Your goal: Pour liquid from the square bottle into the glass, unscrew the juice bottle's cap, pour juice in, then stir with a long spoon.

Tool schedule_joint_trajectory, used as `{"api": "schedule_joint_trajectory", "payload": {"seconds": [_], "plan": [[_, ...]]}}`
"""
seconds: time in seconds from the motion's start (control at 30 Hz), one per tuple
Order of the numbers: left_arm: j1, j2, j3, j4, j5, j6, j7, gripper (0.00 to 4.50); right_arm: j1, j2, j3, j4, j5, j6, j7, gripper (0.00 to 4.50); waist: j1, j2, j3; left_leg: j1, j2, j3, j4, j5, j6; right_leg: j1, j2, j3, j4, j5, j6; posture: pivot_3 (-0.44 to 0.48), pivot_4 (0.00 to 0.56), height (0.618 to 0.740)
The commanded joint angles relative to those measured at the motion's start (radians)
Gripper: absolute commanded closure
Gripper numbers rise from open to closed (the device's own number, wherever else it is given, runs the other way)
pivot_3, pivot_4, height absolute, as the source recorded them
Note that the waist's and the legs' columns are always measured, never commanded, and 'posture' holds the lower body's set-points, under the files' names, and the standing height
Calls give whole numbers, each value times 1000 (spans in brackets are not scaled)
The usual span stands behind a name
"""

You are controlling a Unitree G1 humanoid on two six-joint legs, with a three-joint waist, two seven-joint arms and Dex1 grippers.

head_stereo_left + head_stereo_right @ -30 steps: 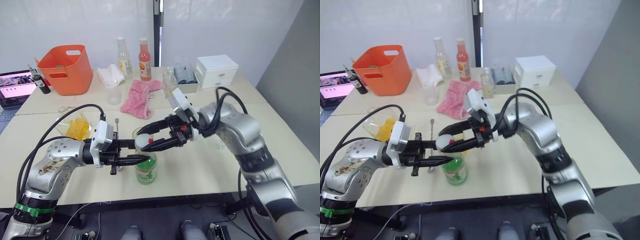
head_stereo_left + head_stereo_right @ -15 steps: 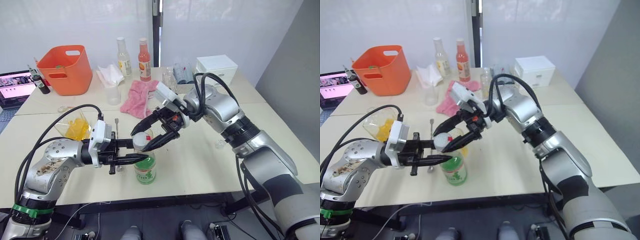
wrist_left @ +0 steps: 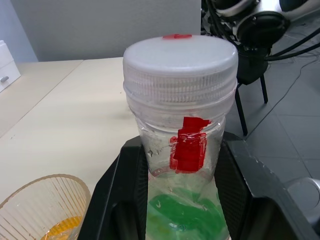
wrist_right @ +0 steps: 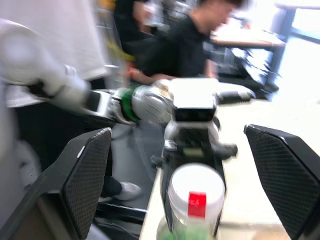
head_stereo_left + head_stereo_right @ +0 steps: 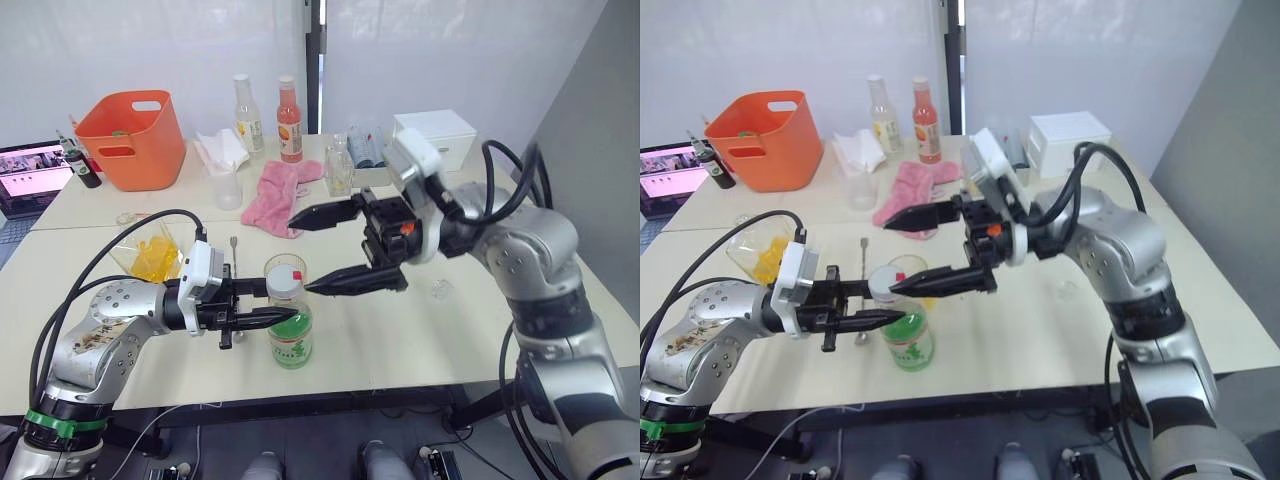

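Note:
The juice bottle (image 5: pixel 291 336), with its green-and-white label, stands upright near the table's front edge. My left gripper (image 5: pixel 262 317) is shut on its neck, just under the white cap (image 3: pixel 180 56) with a red mark. The cap sits on the bottle. My right gripper (image 5: pixel 312 254) hovers just right of the cap, open wide, both fingers above cap height, one farther back than the other. The ribbed glass (image 3: pixel 46 209), holding some orange-yellow liquid, stands right behind the bottle. The long spoon (image 5: pixel 862 252) lies on the table beyond my left gripper. What looks like the square bottle (image 5: pixel 339 170) stands by the pink cloth.
At the back stand an orange bucket (image 5: pixel 132 135), a pale yellow bottle (image 5: pixel 245 112), an orange-red bottle (image 5: pixel 290 120), a clear cup (image 5: pixel 226 187) and a white drawer box (image 5: pixel 435 140). A pink cloth (image 5: pixel 275 195) lies mid-table, a crumpled bag (image 5: pixel 150 255) at left. A person (image 4: pixel 190 47) sits beyond.
My right gripper, which was closed in around the cap, has drawn back to the right and spread wide open. The cap stays on the bottle. My left gripper has held still.

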Motion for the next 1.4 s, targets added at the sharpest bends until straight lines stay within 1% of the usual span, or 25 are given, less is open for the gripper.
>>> {"api": "schedule_joint_trajectory", "payload": {"seconds": [0.03,0.1,0.27,0.57,0.83,0.87,0.9,1.03,1.1,1.27,1.4], "plan": [[-18,6,-14,35,27,4,-11,3100,51,29,-81,-163,28,143,-293,15,0,0,0,0,0,0,0,0,0,0,0,0,0,0,0,0,150,739],[-33,6,-19,48,27,6,-18,3100,80,41,-91,-214,31,203,-387,15,1,0,0,0,0,0,1,0,0,0,0,0,0,0,0,0,150,739],[-57,7,-36,71,22,15,-49,3100,114,71,-86,-278,65,280,-485,15,1,0,0,-1,0,0,1,0,0,0,0,0,0,0,0,0,150,739],[-99,-13,-67,102,32,8,-70,3100,116,116,-49,-285,67,308,-541,15,1,0,0,-1,0,0,1,0,0,0,0,0,-1,0,0,0,150,739],[-101,-15,-65,103,35,8,-68,3100,114,126,-16,-273,38,291,-540,15,2,0,0,-1,0,0,1,0,0,0,0,0,-1,0,0,0,150,739],[-101,-15,-64,103,35,8,-67,3100,114,128,-15,-272,36,290,-539,524,2,0,0,-1,0,0,1,0,0,0,0,0,-1,0,0,0,150,739],[-99,-14,-63,102,35,7,-67,3100,115,132,-15,-272,34,288,-539,810,2,0,0,-1,0,0,1,0,0,0,0,0,-1,0,0,0,150,739],[-92,-8,-58,97,34,9,-67,3100,115,142,-16,-269,29,281,-538,2207,1,0,0,-1,0,0,1,0,0,0,0,0,-1,0,0,0,150,739],[-90,-7,-57,95,35,10,-67,3100,114,146,-19,-266,27,278,-534,2774,2,0,0,-1,0,0,1,0,0,0,0,0,-1,0,0,0,150,739],[-81,-1,-51,84,33,15,-65,3100,116,158,-28,-261,38,277,-526,2800,1,0,0,-1,0,0,1,0,0,0,0,0,-1,0,0,0,150,739],[-65,9,-41,67,33,13,-64,3100,112,156,-22,-228,37,228,-441,2800,-1,0,0,-1,0,0,1,0,0,0,0,0,-1,0,0,0,150,739]]}}
